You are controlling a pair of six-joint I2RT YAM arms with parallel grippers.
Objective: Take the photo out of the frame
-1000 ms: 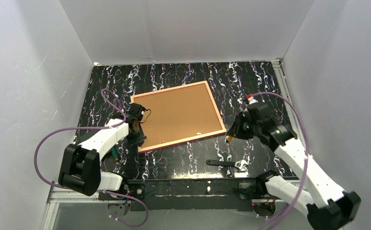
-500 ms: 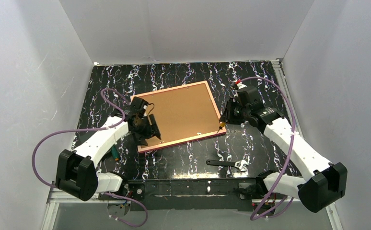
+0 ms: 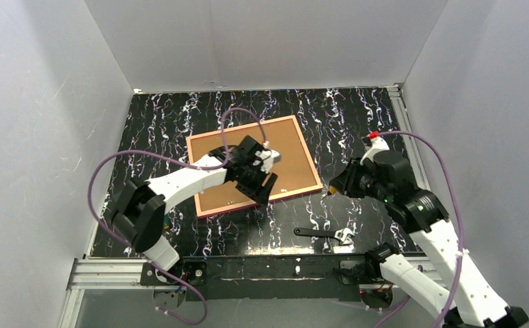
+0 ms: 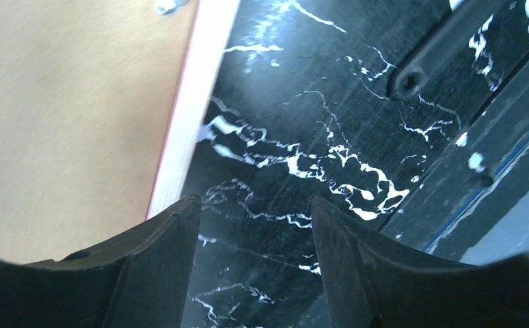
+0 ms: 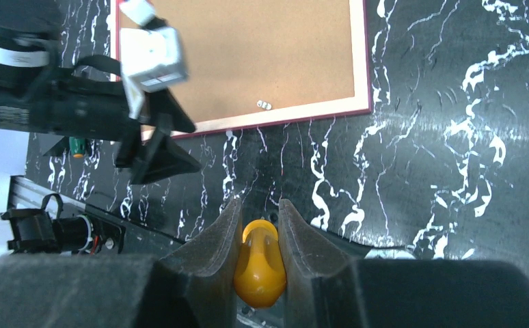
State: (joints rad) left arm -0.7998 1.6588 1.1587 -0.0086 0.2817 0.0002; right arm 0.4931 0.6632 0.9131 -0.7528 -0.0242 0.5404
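Now left hand [image 3: 265, 186] open, over frame [image 3: 290, 147].

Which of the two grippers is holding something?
The right gripper, clamped on a yellow handle; the left gripper stands open and empty beside the frame.

The left gripper [image 3: 262, 186] is stretched out toward the middle, tipped downward, its fingers [image 4: 169, 239] spread apart with nothing between them. The right gripper [image 5: 260, 208] is raised well above the table, pinching a small yellow object [image 5: 260, 266].
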